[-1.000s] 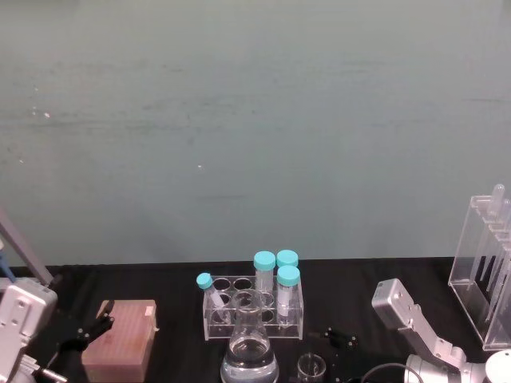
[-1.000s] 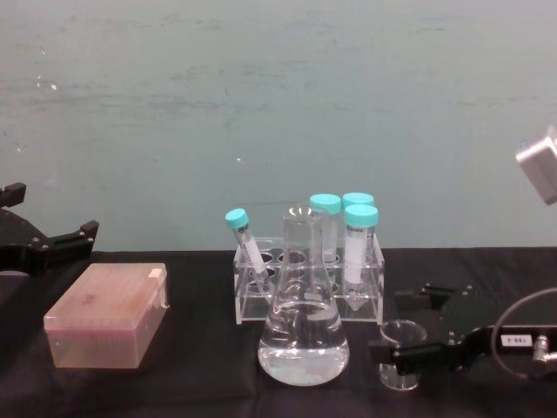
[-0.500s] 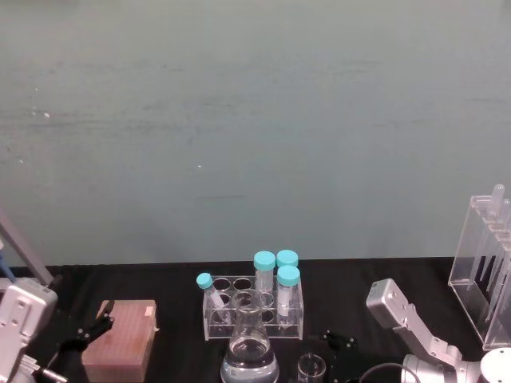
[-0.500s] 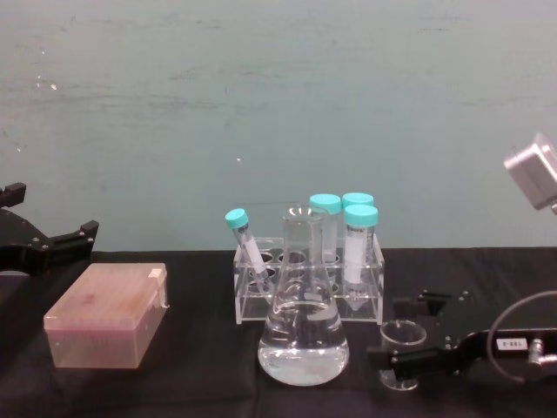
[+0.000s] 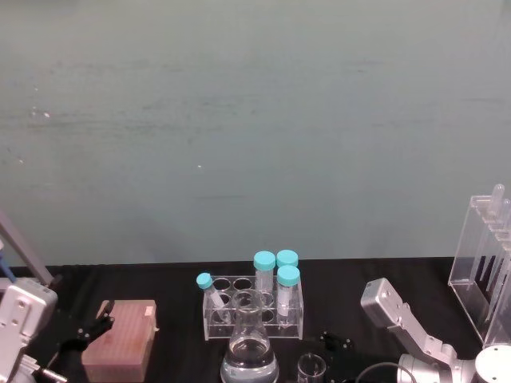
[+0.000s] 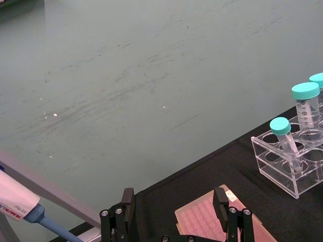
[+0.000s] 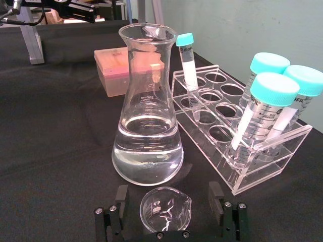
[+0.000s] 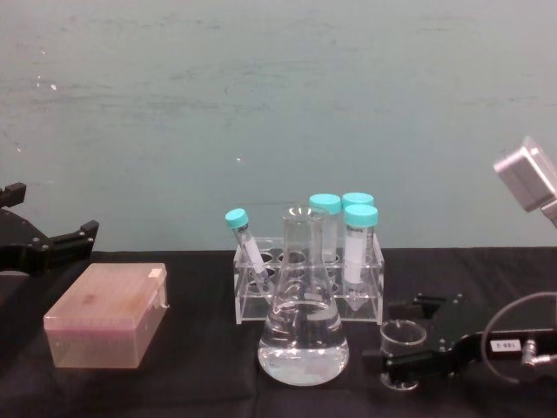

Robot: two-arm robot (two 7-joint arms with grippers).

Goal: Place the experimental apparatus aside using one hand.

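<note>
The small glass beaker [image 7: 165, 210] stands on the black table between the fingers of my right gripper [image 7: 168, 201], which is open with a gap on each side. In the chest view the beaker [image 8: 401, 334] sits inside the right gripper [image 8: 407, 335], just right of the large conical flask [image 8: 303, 329]. The flask [image 7: 148, 126] holds some clear liquid. The tall clear acrylic rack [image 5: 483, 271] with long test tubes stands at the far right. My left gripper [image 8: 52, 244] hangs open at the left edge, above the table.
A clear tube rack [image 8: 309, 279] with several teal-capped tubes stands right behind the flask. A pink tip box [image 8: 109, 313] lies at the left, below the left gripper [image 6: 174, 201]. A pipette [image 6: 20, 212] hangs on a stand at the far left.
My right gripper has slid a little to the left, so that its fingers now stand on either side of the beaker. The left arm has not moved.
</note>
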